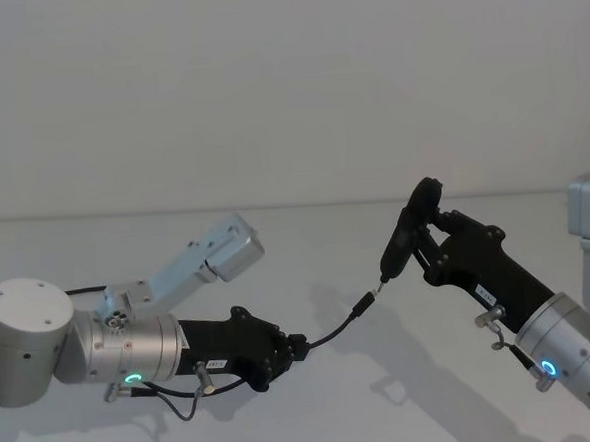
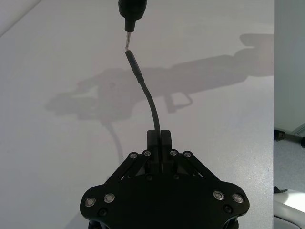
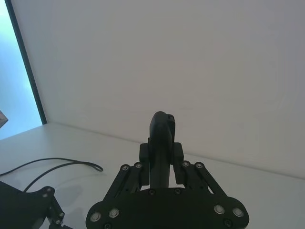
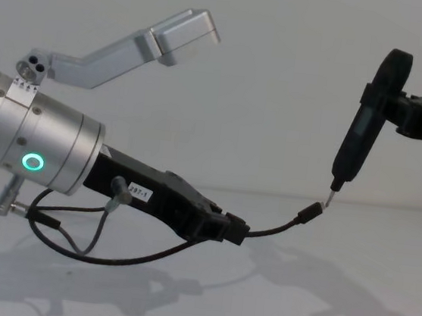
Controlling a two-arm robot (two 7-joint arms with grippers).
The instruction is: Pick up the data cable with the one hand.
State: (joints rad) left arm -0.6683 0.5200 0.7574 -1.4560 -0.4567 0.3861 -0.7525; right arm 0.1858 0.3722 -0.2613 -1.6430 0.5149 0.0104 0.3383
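Head view: the left gripper [image 1: 301, 347] is clamped on the data cable [image 1: 334, 333] above the white table [image 1: 307, 250]. Left wrist view: the cable's plug [image 2: 134, 66] nearly meets the pen-shaped tool's tip [image 2: 127, 42]. Chest view: the right gripper [image 4: 372, 96] grips that pen-shaped tool [image 4: 366, 124].

The data cable [image 4: 272, 227] disappears between the left claw [image 4: 235, 229] fingers, so how far it runs inside is anyone's guess. Right claw [image 4: 377, 93] arm gets chopped by the chest view's right edge. Plug tip too tiny to read.
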